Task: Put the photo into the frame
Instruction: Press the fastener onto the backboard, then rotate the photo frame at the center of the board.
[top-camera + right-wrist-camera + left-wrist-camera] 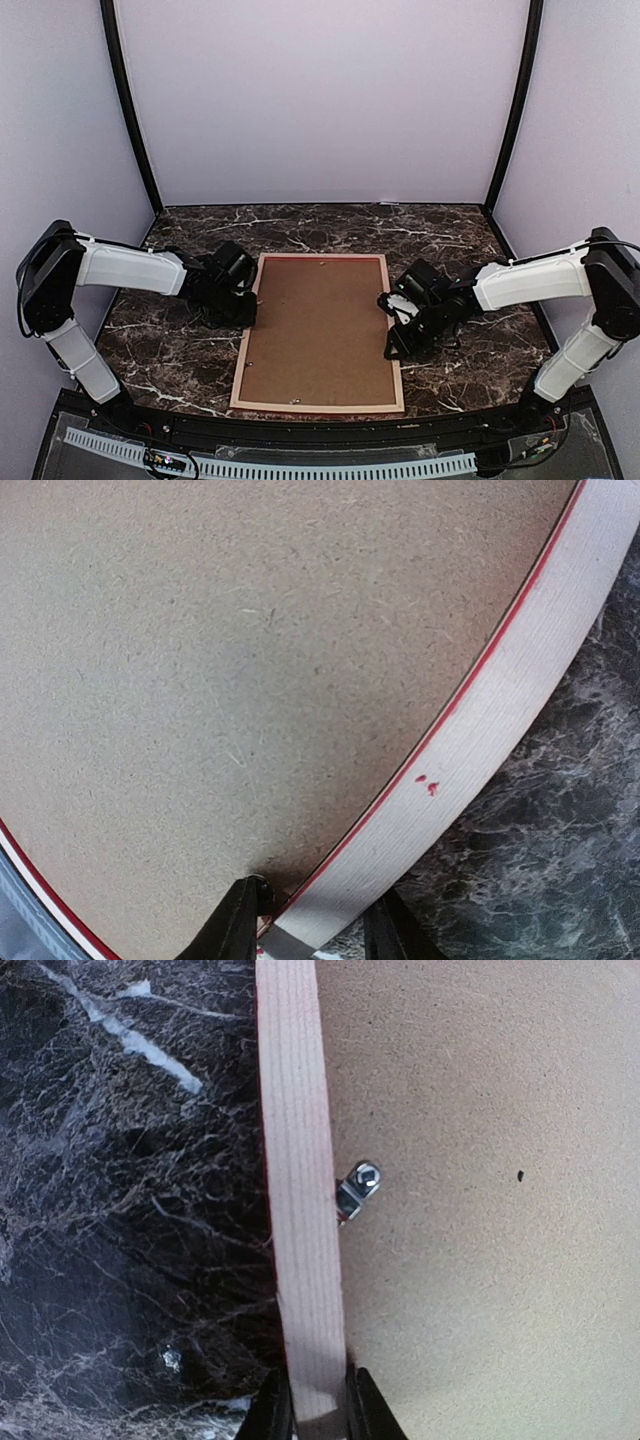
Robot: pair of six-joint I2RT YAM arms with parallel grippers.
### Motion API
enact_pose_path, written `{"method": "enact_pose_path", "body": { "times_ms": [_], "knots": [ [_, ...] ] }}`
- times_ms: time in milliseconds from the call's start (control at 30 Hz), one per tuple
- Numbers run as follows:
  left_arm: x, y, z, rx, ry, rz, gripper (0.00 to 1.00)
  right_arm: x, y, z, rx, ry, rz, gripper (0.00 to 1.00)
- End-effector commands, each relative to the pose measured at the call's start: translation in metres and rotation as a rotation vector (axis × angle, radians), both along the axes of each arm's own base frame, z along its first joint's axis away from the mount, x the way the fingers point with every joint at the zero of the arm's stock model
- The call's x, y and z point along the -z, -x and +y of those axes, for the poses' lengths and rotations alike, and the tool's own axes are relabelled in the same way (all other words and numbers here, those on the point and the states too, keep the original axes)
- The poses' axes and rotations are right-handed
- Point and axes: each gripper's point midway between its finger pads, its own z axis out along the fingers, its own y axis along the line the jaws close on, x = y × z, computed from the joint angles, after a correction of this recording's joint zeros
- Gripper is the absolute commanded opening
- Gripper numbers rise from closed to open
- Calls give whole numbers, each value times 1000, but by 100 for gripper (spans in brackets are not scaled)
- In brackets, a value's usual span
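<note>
Where the frame lies face down at the middle of the table, brown backing board up, the left gripper pinches its left rail, fingers tight on both sides. Right gripper straddles the right rail, half spread, outer finger just clear. Both forearms reach inward, low over the marble.

frame front hidden underneath, left claw, right claw cropped at bottom edge
</note>
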Motion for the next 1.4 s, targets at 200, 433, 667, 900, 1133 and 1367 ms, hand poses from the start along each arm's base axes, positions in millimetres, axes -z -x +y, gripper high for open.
{"method": "enact_pose_path", "body": {
  "times_ms": [200, 433, 667, 900, 1133, 1367],
  "knots": [
    [-5, 16, -4, 24, 17, 7, 16, 0, -27, -21, 92, 17, -12, 50],
    [-14, 16, -9, 22, 34, -11, 37, 6, -49, -24, 141, 26, 3, 47],
    [-54, 1, -13, 78, 63, -137, 70, 8, -73, -32, 95, 74, -20, 24],
    [-80, -26, -15, 243, 41, -209, 82, 0, -102, -23, -61, 132, -98, 9],
    [-90, -60, -23, 402, 4, -240, 87, 1, -119, 0, -270, 98, -129, 8],
    [-71, -102, -20, 465, -37, -180, 87, 5, -143, 8, -331, 60, -103, 26]
  ]
}}
